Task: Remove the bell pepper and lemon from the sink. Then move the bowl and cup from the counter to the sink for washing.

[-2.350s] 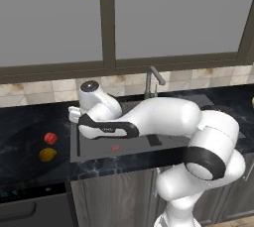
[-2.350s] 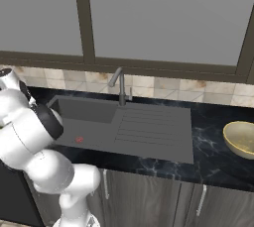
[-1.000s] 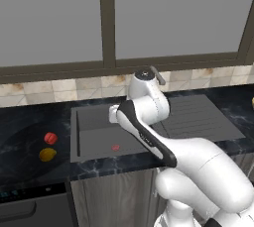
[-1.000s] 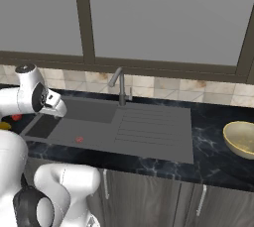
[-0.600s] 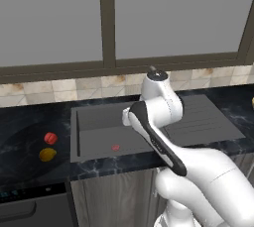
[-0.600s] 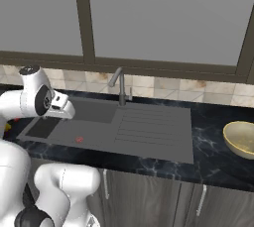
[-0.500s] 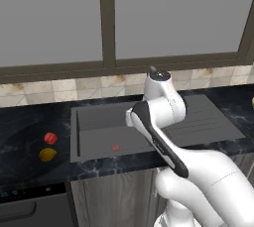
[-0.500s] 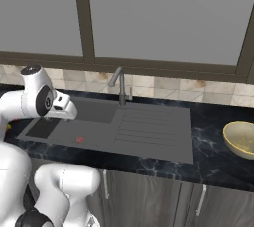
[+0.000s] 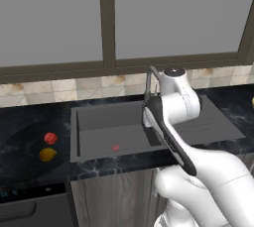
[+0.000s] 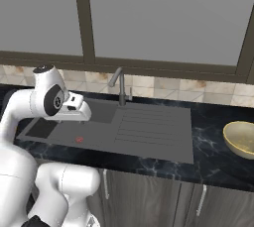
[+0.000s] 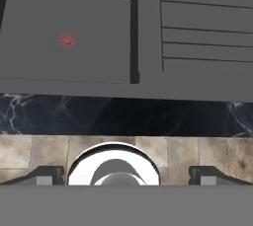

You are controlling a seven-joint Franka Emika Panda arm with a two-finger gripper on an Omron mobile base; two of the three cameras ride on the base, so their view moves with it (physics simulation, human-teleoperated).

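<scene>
The red bell pepper [image 9: 50, 138] and the yellow-orange lemon [image 9: 47, 154] lie side by side on the black counter [image 9: 20, 132], left of the sink [image 9: 106, 122]. Nothing lies in the basin besides its reddish drain spot [image 9: 115, 147]. My gripper [image 11: 127, 175] is open, its fingertips [image 11: 47, 174] wide apart with nothing between them. The hand [image 10: 77, 107] hovers over the basin's right edge, and its view looks down on the basin [image 11: 69, 32] and ribbed drainboard [image 11: 207, 22]. On the counter far right of the sink sits the golden bowl [image 10: 240, 139]. The cup is out of view.
The thin curved faucet [image 9: 150, 80] rises behind the sink, close to my arm. A tiled backsplash [image 10: 163, 89] and grey cabinet doors stand behind the counter. A dark appliance front [image 9: 30, 206] sits below the counter at the far left.
My arm has swung right, from the sink's left edge near the fruits to over the basin's right edge. The pepper and lemon have stayed put on the counter.
</scene>
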